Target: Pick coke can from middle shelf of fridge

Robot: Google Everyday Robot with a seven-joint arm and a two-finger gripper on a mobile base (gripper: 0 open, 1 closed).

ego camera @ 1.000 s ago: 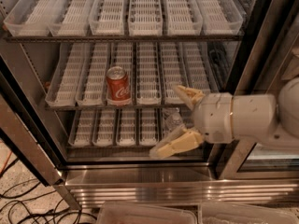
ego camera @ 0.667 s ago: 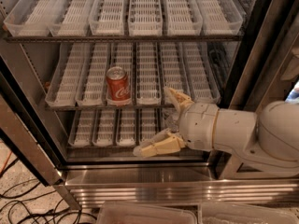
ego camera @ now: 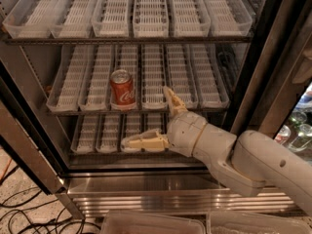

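Observation:
The coke can, red with a white script logo and silver top, stands upright near the front of a white lane tray on the middle shelf of the open fridge. My gripper reaches in from the right, in front of the lower and middle tiers. It is open and empty. One cream finger points up at the middle shelf's front edge, right of the can. The other finger points left, below the can. The can is apart from both.
A top tier of white trays hangs above. The dark door frame stands to the right, with glass bottles beyond it. The fridge's left door edge slants down at the left. Cables lie on the floor.
My arm has pushed further left and forward into the fridge. The open fingers have come closer to the can, and the can has not moved.

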